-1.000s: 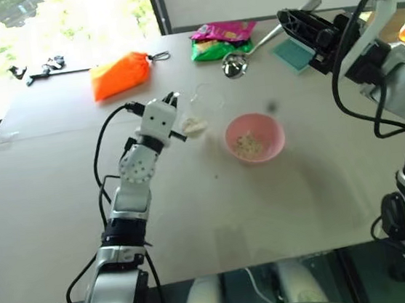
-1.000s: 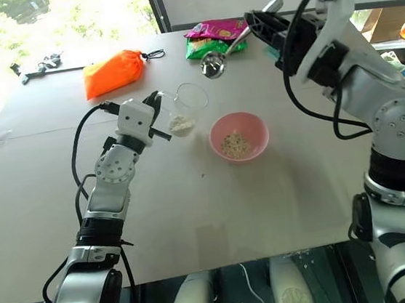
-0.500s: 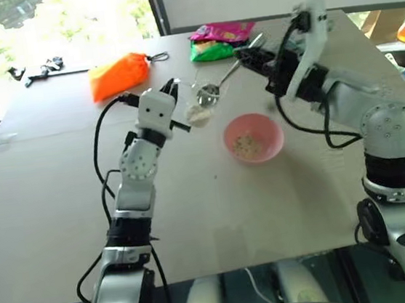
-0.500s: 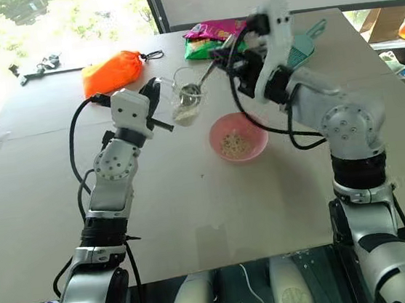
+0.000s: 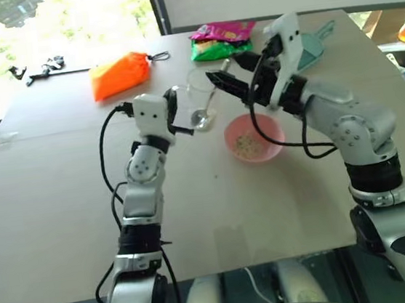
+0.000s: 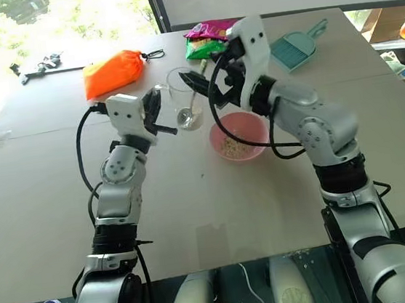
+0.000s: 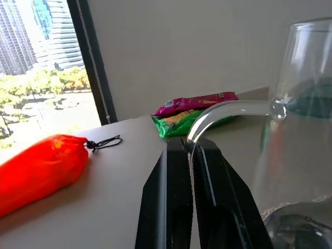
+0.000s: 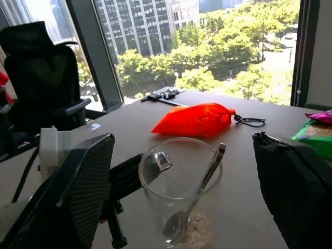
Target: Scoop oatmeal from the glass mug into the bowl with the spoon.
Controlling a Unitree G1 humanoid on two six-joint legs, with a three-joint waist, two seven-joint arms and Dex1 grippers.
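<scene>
On the counter (image 5: 63, 211): one glass mug (image 5: 201, 108), one spoon (image 8: 199, 199) standing inside it, and one pink bowl (image 5: 254, 137). One orange drawstring pouch (image 5: 120, 74), one pink snack packet (image 5: 220, 40) on a green one, one teal dustpan-shaped scoop (image 6: 294, 45), one small black tool (image 5: 36, 69). Two claws: left claw (image 5: 174, 111) and right claw (image 5: 229, 75).

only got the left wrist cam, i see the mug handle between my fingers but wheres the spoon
Observer: The spoon stands inside the glass mug, handle leaning on the rim, head down in the oatmeal.
Operator: right gripper holding it
Observer: No. The right gripper is open, with one finger on each side of the spoon handle and neither touching it.
Operator: and the bowl
Observer: The pink bowl sits on the table to the robot's right of the mug, with some flakes already in it.
</scene>
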